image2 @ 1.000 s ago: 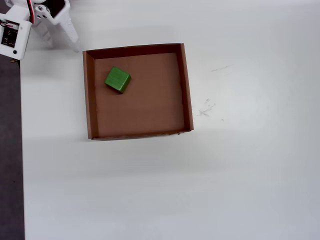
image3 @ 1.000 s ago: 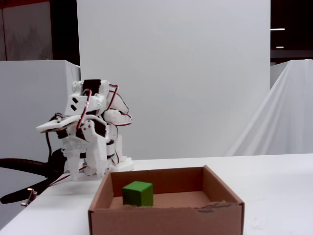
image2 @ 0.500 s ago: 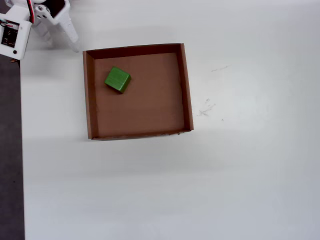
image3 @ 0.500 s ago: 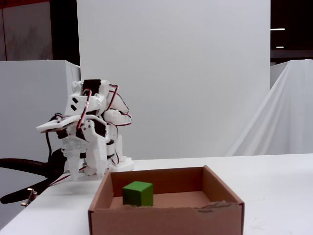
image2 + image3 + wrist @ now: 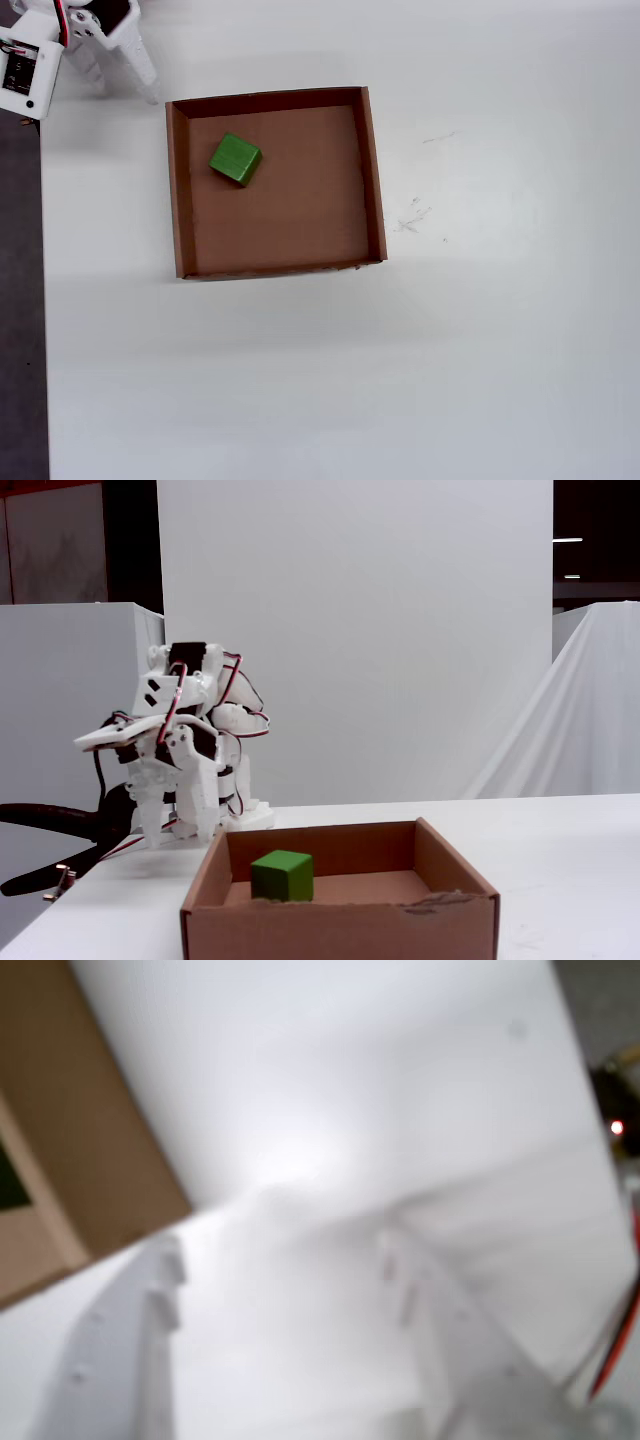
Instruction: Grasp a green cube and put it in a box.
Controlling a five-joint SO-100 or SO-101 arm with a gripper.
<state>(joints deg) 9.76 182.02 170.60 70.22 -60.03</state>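
Already resting flat on the floor of the box (image 5: 372, 170), toward ten o'clock in the overhead view: the green cube (image 5: 235, 159). Looks light, rigid, plain-faced; best pinched across two opposite flat sides, probably not slippery. Gripper (image 5: 280, 1260) parked beyond the box's ten o'clock corner, fingers spread apart over bare table (image 5: 500, 350), holding nothing. Wrist view alone proves that gap, though blurred; fixed view adds cube height against the low walls.

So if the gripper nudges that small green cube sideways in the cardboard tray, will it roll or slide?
The small green cube probably slides: it sits flat, with plain faces. The shallow brown cardboard tray has low walls that should stop it. It looks rigid.
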